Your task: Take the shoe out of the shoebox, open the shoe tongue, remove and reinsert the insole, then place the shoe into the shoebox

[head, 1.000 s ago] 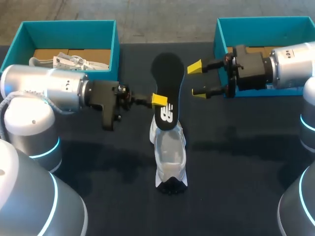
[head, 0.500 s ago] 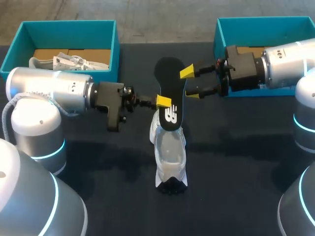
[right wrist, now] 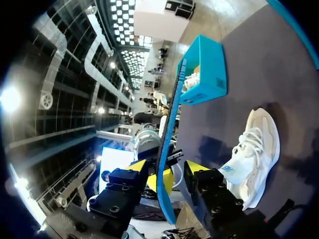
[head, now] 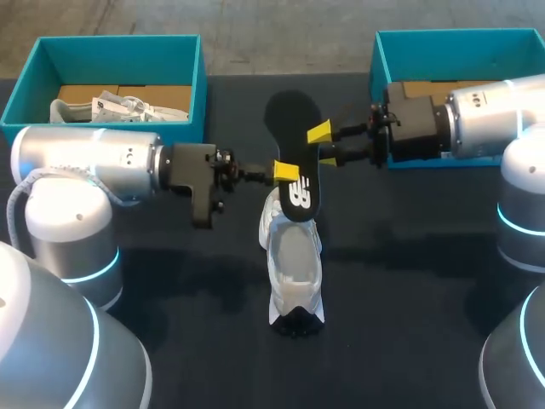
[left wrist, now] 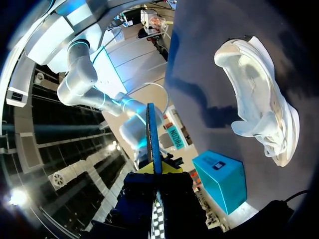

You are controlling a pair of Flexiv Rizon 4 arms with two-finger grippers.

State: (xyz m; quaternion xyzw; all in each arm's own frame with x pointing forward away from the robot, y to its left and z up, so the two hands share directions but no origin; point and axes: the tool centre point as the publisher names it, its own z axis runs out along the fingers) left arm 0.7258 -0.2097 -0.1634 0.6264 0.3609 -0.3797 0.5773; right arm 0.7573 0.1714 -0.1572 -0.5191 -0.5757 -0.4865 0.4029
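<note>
1. At the middle of the dark table (head: 409, 281), we saw the white shoe (head: 294, 264) standing on its sole. It lay lengthwise from near to far with its opening turned up.
2. Over the shoe's far end, the black insole (head: 294, 145) was held in the air, fully out of the shoe. Its broad end pointed far and its narrower end hung just above the shoe.
3. The left gripper (head: 287, 171) came in from the left and was clamped tight on the insole's lower part.
4. In the left wrist view, the insole (left wrist: 153, 134) rose edge-on from between that gripper's (left wrist: 157, 169) closed fingers. The shoe (left wrist: 259, 99) lay on the table beyond.
5. The right gripper (head: 324, 146) came in from the right, a little farther along the insole. Its fingers were apart and straddled the insole's right edge.
6. In the right wrist view, the insole (right wrist: 167, 149) stood edge-on between that gripper's (right wrist: 169, 169) spread fingers. A gap showed on one side, so they did not pinch it. The shoe (right wrist: 249, 154) lay beyond, beside the gripper.
7. At the far left stood the left shoebox (head: 203, 94), teal, holding what looked like a second shoe (head: 119, 106), white with laces.
8. At the far right stood the right shoebox (head: 379, 60), also teal, partly hidden behind the right arm.
</note>
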